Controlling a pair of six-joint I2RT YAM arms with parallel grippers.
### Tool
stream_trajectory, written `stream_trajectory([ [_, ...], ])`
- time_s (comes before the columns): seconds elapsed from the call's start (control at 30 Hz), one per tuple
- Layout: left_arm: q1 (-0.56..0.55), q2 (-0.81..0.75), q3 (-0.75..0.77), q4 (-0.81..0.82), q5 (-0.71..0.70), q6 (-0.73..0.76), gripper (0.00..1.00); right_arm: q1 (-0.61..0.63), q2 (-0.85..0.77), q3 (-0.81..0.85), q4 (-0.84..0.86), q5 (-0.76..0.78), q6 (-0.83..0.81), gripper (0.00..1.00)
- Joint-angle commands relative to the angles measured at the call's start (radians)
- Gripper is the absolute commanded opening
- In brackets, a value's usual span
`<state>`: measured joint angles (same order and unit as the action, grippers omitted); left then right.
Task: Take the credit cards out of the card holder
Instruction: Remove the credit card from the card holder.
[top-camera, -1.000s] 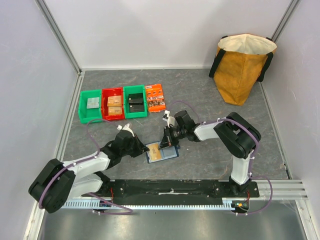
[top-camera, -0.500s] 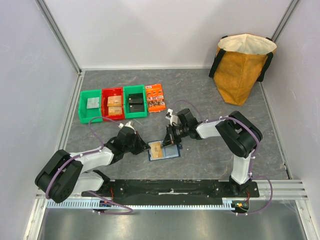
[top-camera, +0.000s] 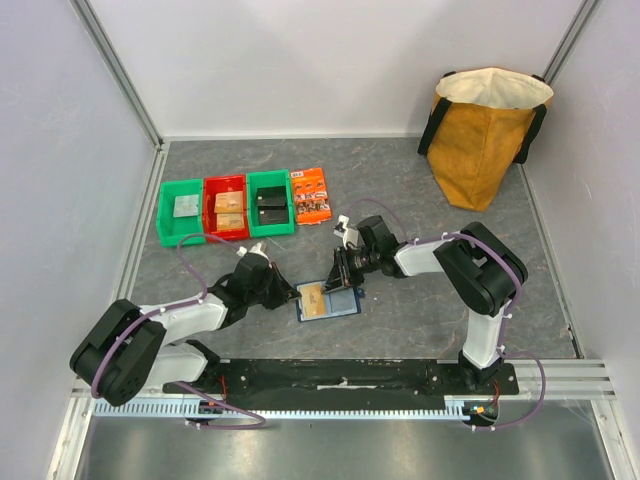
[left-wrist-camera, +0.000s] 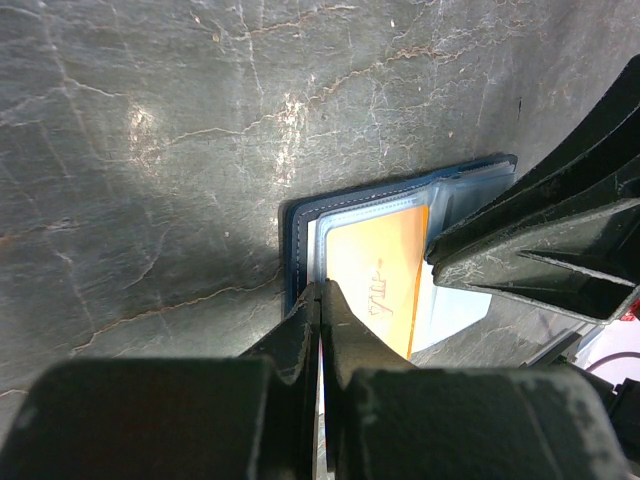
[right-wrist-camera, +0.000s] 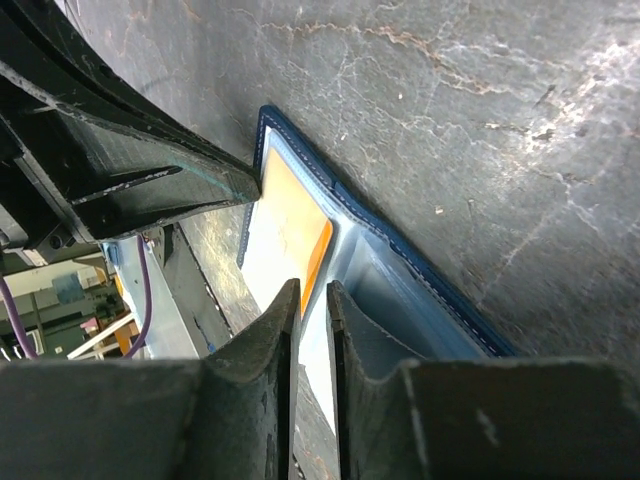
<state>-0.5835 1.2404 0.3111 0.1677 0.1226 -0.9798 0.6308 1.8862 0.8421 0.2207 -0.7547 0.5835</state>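
The card holder (top-camera: 335, 301) is a navy wallet lying open on the table, pale clear sleeves up. A tan-gold credit card (top-camera: 313, 298) sits in its left sleeve; it also shows in the left wrist view (left-wrist-camera: 385, 262) and the right wrist view (right-wrist-camera: 296, 214). My left gripper (top-camera: 292, 295) is shut, its tips (left-wrist-camera: 321, 290) resting on the wallet's left edge (left-wrist-camera: 298, 228). My right gripper (top-camera: 341, 279) is almost shut, its jaws (right-wrist-camera: 312, 290) closed to a narrow gap on a clear sleeve of the wallet (right-wrist-camera: 400, 262) beside the card. Other cards are hidden.
Two green bins (top-camera: 180, 211) (top-camera: 270, 203) and a red bin (top-camera: 227, 208) stand at the back left, with an orange printed packet (top-camera: 312, 195) beside them. A tan bag (top-camera: 486, 135) stands at the back right. Side walls enclose the table.
The left arm has shifted forward and its gripper stayed at the wallet's left edge. The wallet and the right gripper moved slightly up and to the right.
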Motion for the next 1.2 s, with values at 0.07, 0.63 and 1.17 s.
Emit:
stream_trajectory([
  [0.07, 0.008, 0.008, -0.029, -0.089, -0.023, 0.007, 0.02, -0.005, -0.003, -0.021, 0.048, -0.011, 0.032, 0.26],
  [0.63, 0.008, -0.001, -0.038, -0.085, -0.023, 0.0, 0.02, 0.038, 0.033, -0.026, 0.06, 0.008, 0.044, 0.18],
  [1.17, 0.027, -0.001, -0.058, -0.073, -0.014, -0.011, 0.02, -0.009, -0.001, -0.081, 0.135, -0.052, 0.075, 0.02],
])
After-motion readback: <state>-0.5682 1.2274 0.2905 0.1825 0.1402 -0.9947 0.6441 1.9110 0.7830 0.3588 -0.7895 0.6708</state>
